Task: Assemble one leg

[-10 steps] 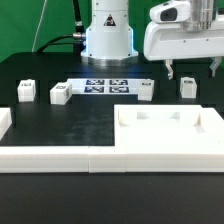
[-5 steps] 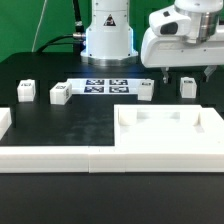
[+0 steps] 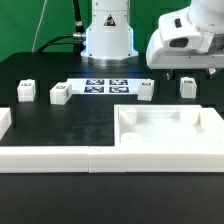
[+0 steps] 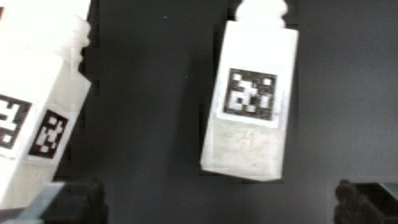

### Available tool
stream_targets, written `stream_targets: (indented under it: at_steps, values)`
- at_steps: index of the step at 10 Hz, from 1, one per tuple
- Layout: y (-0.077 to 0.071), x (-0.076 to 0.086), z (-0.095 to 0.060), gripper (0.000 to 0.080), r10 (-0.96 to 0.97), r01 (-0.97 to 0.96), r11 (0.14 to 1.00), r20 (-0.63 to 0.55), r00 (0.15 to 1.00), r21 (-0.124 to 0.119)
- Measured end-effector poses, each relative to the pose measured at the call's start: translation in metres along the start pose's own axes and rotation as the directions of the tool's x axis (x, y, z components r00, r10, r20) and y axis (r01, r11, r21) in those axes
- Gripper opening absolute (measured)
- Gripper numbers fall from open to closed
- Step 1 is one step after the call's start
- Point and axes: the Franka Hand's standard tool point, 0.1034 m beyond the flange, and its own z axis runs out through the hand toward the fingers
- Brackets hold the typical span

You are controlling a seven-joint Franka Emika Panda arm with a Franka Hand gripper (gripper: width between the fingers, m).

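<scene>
Several small white legs with marker tags stand on the black table. The rightmost leg (image 3: 187, 87) is just below my gripper (image 3: 190, 70), which hovers above it, open and empty. In the wrist view this leg (image 4: 253, 100) lies long and narrow with its tag facing the camera. It sits ahead of the gap between my fingertips (image 4: 75, 200), apart from both. My gripper (image 4: 217, 200) touches nothing. Other legs stand at the exterior view's left (image 3: 25, 92), beside it (image 3: 60, 95), and near the middle (image 3: 144, 91).
The marker board (image 3: 105, 87) lies in front of the arm's base. The large white tray-like part (image 3: 200, 140) sits at the front right, joined by long white rails (image 3: 50, 158) along the front. Another white tagged part (image 4: 36, 120) shows at the wrist view's edge.
My gripper has tilted in place, and still sits over the rightmost leg. The parts on the table have not moved.
</scene>
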Motion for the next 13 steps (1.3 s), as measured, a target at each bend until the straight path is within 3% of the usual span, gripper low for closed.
stream_targets:
  at_steps: [2, 5, 10, 13]
  values:
    - [-0.001, 0.004, 0.002, 0.0649, 0.007, -0.006, 1.0, 0.132, 0.991, -0.009]
    - [-0.003, 0.002, 0.008, 0.0649, 0.022, -0.021, 1.0, 0.131, 0.991, -0.013]
    - [-0.002, -0.005, 0.048, 0.0649, 0.074, -0.074, 0.997, 0.158, 0.985, -0.011]
    - [-0.005, -0.008, 0.055, 0.0649, 0.068, -0.066, 0.998, 0.154, 0.986, -0.016]
